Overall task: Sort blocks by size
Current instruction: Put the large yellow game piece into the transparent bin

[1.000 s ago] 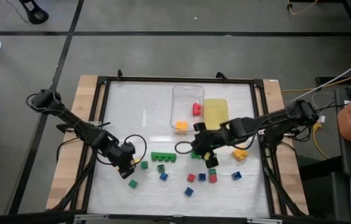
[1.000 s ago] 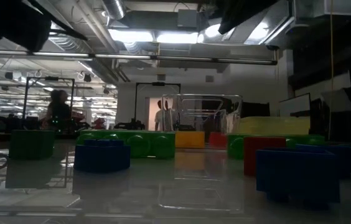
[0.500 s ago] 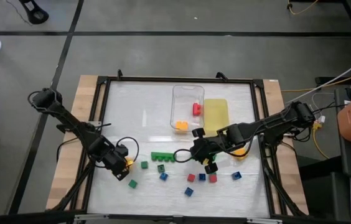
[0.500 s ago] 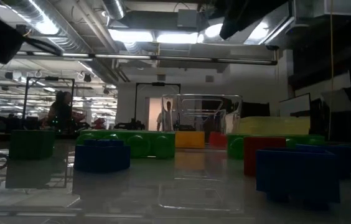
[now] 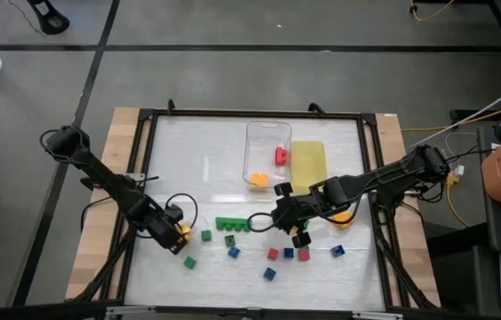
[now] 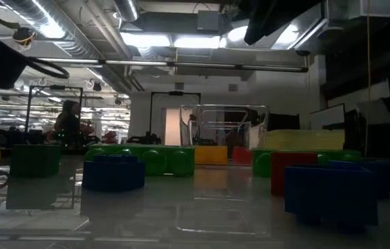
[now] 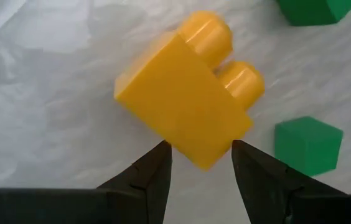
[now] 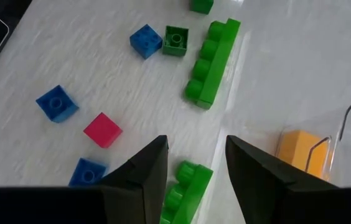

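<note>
- The left pincer [image 5: 179, 235] sits toward 7 o'clock on the white tabletop [image 5: 197, 169], its two dark fingers [image 7: 147, 171] part open at a chunky yellow-orange plastic brick with two studs [image 7: 188, 106]; the finger tips stand apart near its lower corner.
- A small green plastic cube [image 7: 306, 144] lies just beside that brick, apart from it; in the high view it shows at [image 5: 205, 236].
- The right pincer [image 5: 290, 222] hangs near the tabletop's centre, slightly toward 5 o'clock, fingers [image 8: 144, 171] spread with nothing between them.
- Below the right pincer lies a long green studded plastic bar [image 8: 188, 186], and a second long green studded bar [image 8: 211, 62] rests farther off, just to the 9 o'clock side of the tabletop's centre.
- Small blue [image 8: 145, 41], green [image 8: 175, 40] and red [image 8: 102, 129] plastic cubes are scattered along the 6 o'clock edge.
- The clear rectangular plastic tray [image 5: 249, 147], toward 12 o'clock, holds a red brick [image 5: 281, 156] and an orange brick [image 5: 258, 179].
- The yellow rectangular plastic tray [image 5: 308, 160] sits just beside it on its 3 o'clock side.
</note>
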